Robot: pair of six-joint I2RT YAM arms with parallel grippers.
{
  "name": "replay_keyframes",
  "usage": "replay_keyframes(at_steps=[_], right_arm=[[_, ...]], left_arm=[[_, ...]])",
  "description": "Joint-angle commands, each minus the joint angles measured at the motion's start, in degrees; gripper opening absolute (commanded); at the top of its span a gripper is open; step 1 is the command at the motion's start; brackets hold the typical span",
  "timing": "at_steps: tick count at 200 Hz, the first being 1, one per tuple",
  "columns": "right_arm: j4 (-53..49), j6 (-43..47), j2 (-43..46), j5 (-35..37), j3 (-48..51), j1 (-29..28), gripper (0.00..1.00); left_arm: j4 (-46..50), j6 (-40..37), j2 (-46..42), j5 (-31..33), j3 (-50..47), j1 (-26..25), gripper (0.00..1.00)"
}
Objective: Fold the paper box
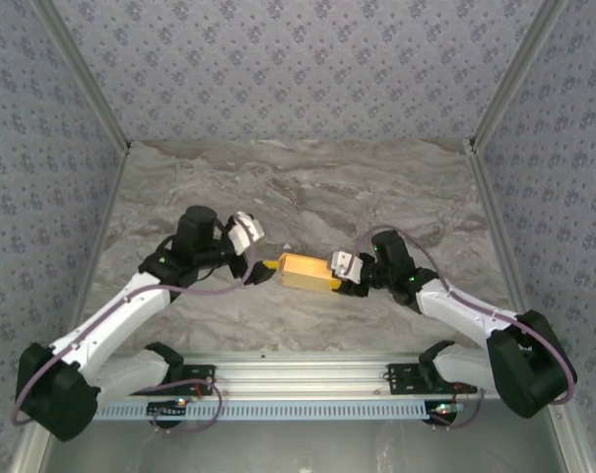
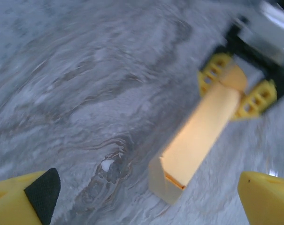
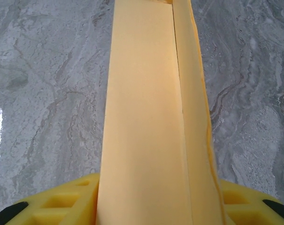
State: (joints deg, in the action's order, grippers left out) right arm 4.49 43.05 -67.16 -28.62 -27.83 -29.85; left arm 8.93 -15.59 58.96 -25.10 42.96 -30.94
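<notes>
Bottom edge of the right wrist view, we've got the right gripper [image 3: 153, 202] clamped on the paper box [image 1: 302, 270], held up over the marble table [image 1: 307, 187] at centre frame from above, left gripper [image 2: 151, 199] spread wide by its other end.

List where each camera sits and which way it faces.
Top external: above and behind, looking down at the table; left arm and right arm show.
Left wrist: above the table, facing along the paper box toward the right gripper; left fingers show.
Right wrist: looking along the paper box; right fingers show.
Shared: all see the paper box.
</notes>
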Motion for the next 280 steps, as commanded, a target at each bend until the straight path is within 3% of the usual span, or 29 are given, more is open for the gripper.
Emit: replay_keyframes(at_steps=[1,12,39,65,123,157,178,199,280], right_arm=[[0.62,-1.36,1.06,0.08,0.41,0.36,0.46],[0.24,-1.31,1.06,0.05,0.15,0.38,0.45],[-0.40,-1.81,1.21,0.54,-0.07,0.43,0.45],[-1.48,-1.96,0.43,2.32,-0.93,0.46,0.44],[-4.61,-2.46,-0.52,2.96,-2.82,0.54,0.44],[-5.50,-2.53,-0.87,2.92,-3.43,0.58,0.44],[-5.70,-2.79,-1.26,2.91,-3.80,0.76,0.44],[-5.81,-2.88,-1.31,2.78,-3.89,0.86,0.43],[-5.72,-3.20,-1.40,3.98,-3.89,0.49,0.42]], left_arm=[[-7.17,34.31,-1.21,14.61,0.45,0.35,0.99],[-0.54,43.42,-0.10,18.76,3.15,0.54,0.99],[4.07,47.83,5.55,10.80,7.83,-0.01,0.99],[2.89,38.78,8.49,8.53,7.74,-4.48,0.97],[-3.64,24.61,12.80,11.81,3.40,-7.35,0.70],[-1.58,22.36,17.15,10.91,6.40,-7.51,0.60],[1.17,21.24,19.36,8.95,8.15,-7.51,0.48],[3.50,21.42,20.91,8.45,9.32,-7.55,0.45],[10.33,20.71,22.85,10.02,14.12,-8.57,0.17]])
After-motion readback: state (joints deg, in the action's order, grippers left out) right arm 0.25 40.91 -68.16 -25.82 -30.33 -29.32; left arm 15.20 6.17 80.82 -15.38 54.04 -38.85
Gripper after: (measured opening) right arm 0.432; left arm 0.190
